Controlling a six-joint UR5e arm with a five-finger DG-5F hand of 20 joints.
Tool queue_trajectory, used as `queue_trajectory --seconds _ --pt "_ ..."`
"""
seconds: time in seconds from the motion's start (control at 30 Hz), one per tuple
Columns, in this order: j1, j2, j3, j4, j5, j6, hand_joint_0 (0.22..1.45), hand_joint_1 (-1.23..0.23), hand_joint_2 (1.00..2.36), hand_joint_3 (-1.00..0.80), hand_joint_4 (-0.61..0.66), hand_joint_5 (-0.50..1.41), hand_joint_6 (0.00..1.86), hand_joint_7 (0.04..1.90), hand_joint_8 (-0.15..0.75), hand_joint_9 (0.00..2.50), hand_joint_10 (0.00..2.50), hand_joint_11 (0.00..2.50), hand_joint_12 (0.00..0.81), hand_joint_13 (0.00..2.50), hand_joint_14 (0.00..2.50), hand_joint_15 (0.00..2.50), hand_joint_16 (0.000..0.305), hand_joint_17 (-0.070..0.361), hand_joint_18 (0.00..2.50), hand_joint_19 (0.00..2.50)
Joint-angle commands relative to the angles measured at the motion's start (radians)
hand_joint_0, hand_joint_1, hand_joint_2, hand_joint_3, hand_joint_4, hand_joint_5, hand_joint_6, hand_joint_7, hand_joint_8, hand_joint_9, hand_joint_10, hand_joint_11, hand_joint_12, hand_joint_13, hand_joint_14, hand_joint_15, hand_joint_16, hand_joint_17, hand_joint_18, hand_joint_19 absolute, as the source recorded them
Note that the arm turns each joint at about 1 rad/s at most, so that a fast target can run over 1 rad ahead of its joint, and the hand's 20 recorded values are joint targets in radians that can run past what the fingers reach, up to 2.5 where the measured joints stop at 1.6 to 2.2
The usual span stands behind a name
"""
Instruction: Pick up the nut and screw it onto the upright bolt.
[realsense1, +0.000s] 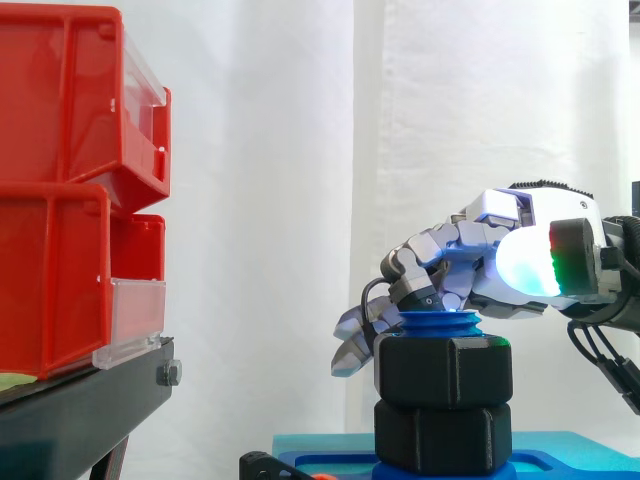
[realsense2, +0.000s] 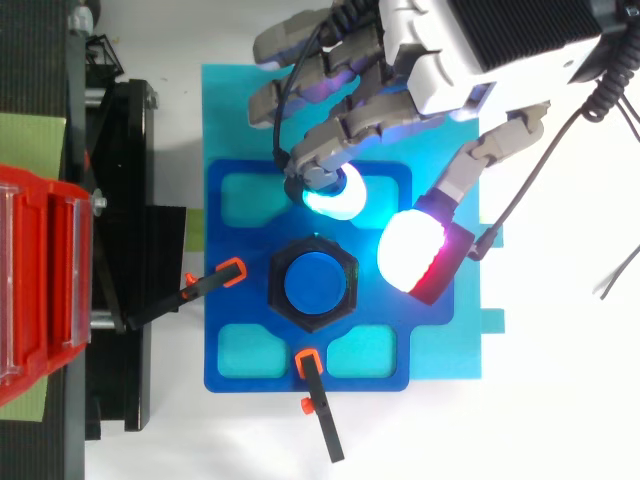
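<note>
A blue upright bolt (realsense2: 315, 283) stands in the middle of a dark blue fixture plate (realsense2: 238, 310). A black hexagonal nut (realsense1: 443, 370) sits around the bolt near its top, with the bolt's blue head (realsense1: 440, 322) showing above it. Below it is a second black hexagonal block (realsense1: 443, 437). My hand (realsense2: 450, 70) hovers beyond the bolt, fingers loosely bent and spread. A cyan fingertip (realsense2: 338, 195) and the white and red thumb pad (realsense2: 412, 252) lie just off the nut, apart from it. Nothing is between the fingers.
The fixture plate lies on a cyan sheet (realsense2: 235, 110). Two black clamps with orange tips (realsense2: 232, 270) (realsense2: 308, 362) point at the plate from the left and the front. Stacked red bins (realsense1: 70, 200) on a black stand (realsense1: 80, 405) are at the left.
</note>
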Motion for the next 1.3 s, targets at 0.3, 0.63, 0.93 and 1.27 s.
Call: queue_trajectory --seconds 0.3,0.63,0.93,1.27 --pt "0.001 0.0 0.02 0.005 -0.003 0.007 0.46 -0.17 1.0 -0.5 0.25 -0.05 0.5 1.04 0.283 1.08 0.0 0.0 0.283 0.62 0.0 0.0 0.029 0.064 0.42 0.0" --pt "0.027 0.0 0.072 0.0 0.001 0.012 0.45 -0.17 1.0 -0.5 0.21 -0.13 0.5 0.79 0.286 0.92 0.0 0.0 0.322 0.56 0.0 0.0 0.035 0.078 0.36 0.0" --pt "0.056 0.0 0.026 -0.002 0.029 0.007 0.45 -0.17 1.0 -0.5 0.19 -0.15 0.5 0.7 0.277 0.81 0.0 0.0 0.337 0.49 0.0 0.0 0.038 0.086 0.28 0.0" --pt "0.077 0.0 0.017 0.002 0.047 0.007 0.44 -0.17 1.0 -0.5 0.19 -0.15 0.5 0.72 0.273 0.78 0.0 0.0 0.341 0.48 0.0 0.0 0.04 0.089 0.26 0.0"
